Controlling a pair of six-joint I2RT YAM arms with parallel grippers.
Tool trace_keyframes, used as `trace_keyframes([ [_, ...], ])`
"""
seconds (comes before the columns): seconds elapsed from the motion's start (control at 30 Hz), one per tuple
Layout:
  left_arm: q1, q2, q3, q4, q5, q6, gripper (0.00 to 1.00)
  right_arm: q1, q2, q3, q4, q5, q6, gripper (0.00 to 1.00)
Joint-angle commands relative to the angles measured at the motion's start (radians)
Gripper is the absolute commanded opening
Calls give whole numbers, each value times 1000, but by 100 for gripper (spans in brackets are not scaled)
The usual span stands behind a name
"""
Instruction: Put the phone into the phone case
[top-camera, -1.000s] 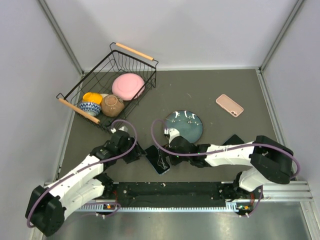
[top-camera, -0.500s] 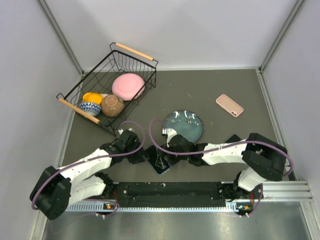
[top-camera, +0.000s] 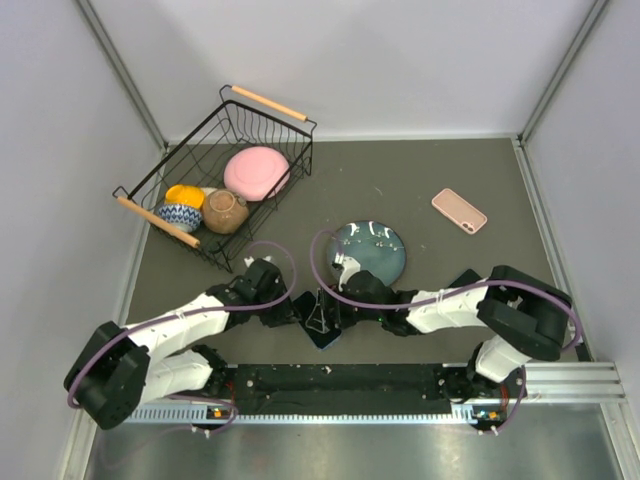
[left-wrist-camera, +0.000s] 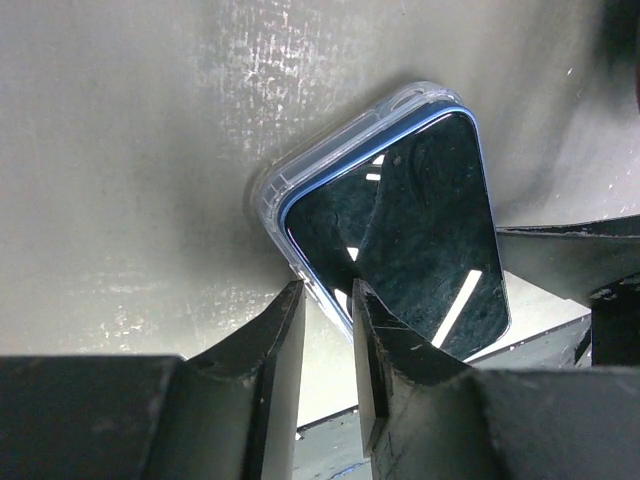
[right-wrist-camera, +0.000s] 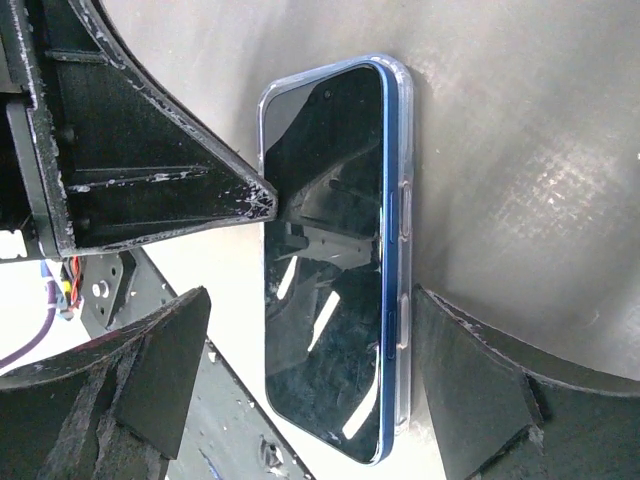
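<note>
The phone (left-wrist-camera: 420, 230), blue-rimmed with a dark screen, lies on the clear phone case (left-wrist-camera: 300, 165) by the table's near edge (top-camera: 318, 320). The case's rim shows past the phone's top corner and along its side (right-wrist-camera: 404, 190); I cannot tell whether the phone sits fully in. My left gripper (left-wrist-camera: 325, 295) (top-camera: 293, 308) is open by a narrow gap. One finger stands outside the case's edge, the other over the screen. My right gripper (right-wrist-camera: 312, 300) (top-camera: 326, 306) is wide open and straddles the phone across its width, one finger close to the case's side.
A teal plate (top-camera: 368, 250) lies just behind both grippers. At back left a black wire basket (top-camera: 272, 107) holds a pink bowl and other crockery. A pink phone-shaped item (top-camera: 459, 210) lies at back right. A dark flat object (top-camera: 466, 280) rests by the right arm.
My left gripper has slid right up to the phone and its jaws have narrowed a lot. The right gripper has hardly shifted and stays wide.
</note>
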Motion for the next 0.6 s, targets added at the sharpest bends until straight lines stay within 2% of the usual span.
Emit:
trace_keyframes([
  [0.0,-25,4,17,-41,14,27,33,9,-52,-16,-51,39,31,80],
  [0.1,-25,-15,41,-95,-26,41,42,9,-94,-33,-64,61,23,75],
  [0.17,-25,-18,51,-109,-46,48,44,9,-106,-48,-61,64,34,70],
  [0.27,-25,-9,54,-109,-42,50,47,9,-109,-61,-62,64,57,69],
  [0.33,-25,-4,46,-82,-34,53,48,9,-112,-64,-64,69,64,67],
  [0.57,-25,19,12,7,15,56,45,18,-106,-44,-85,93,86,48],
])
